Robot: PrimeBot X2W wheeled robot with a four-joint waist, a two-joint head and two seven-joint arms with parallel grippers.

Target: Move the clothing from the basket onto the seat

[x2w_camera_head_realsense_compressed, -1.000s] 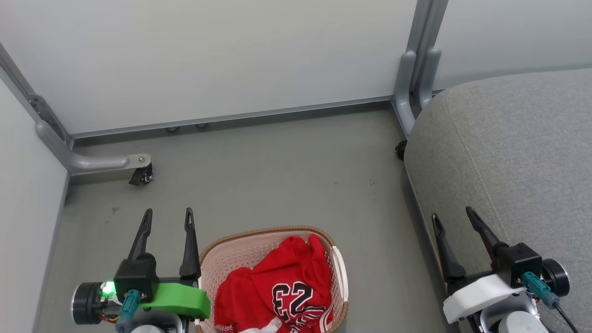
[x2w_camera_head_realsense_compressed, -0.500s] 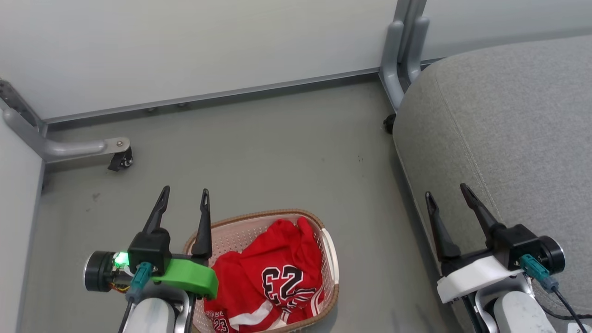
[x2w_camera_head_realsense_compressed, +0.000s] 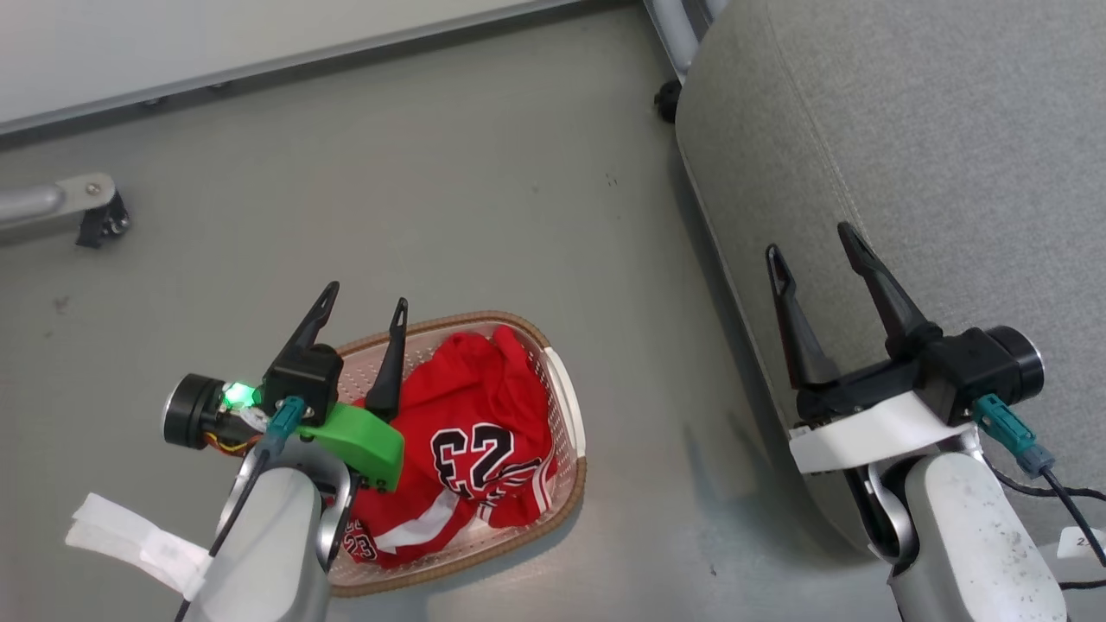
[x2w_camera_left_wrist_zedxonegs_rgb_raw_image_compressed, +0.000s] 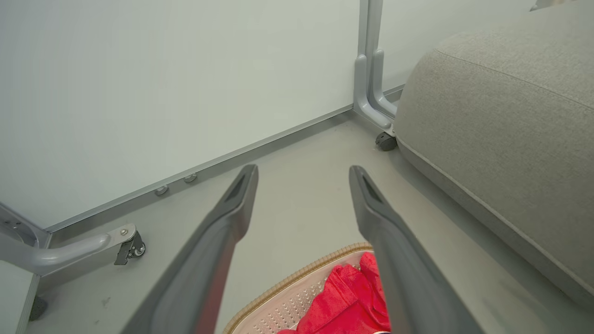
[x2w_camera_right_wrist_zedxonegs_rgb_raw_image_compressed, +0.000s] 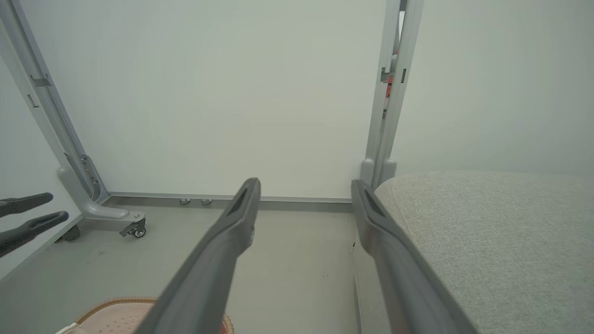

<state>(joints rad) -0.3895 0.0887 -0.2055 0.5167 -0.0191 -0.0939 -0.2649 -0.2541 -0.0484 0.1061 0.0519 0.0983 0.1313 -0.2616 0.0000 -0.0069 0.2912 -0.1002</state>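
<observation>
**Both claws wide and empty, clothing in the basket, nothing on the seat**

The left claw stands wide, its two dark fingers spread and holding nothing. It hangs over the left rim of the basket, tips pointing past the basket's far end. In the head view one finger crosses the rim, but whether it touches the plastic cannot be told. In the left wrist view the basket's far corner and a fold of red cloth sit low between the fingers, so this claw looks to be above the load rather than in it.

The right claw is just as wide and just as empty. It is well to the right of the basket, across a strip of bare floor, with its fingers over the side of the seat that faces the basket.

The clothing lies wholly inside the basket. The jersey is crumpled on top with its big "23" showing. The shorts, with a white stripe and a small "23", are at the basket's near end, partly under the left arm. None of it appears to hang over the rim.

The seat stands to the right of the basket, near but apart, and the part in view is bare grey fabric. Beyond the basket's far end run open floor and a pale partition wall, with a castor foot off to the far left.

By this showing the task is at its very start: no garment is gripped or moved. Both pieces are left to be picked out and carried right to the seat. The left claw seems better placed for the first grab.
</observation>
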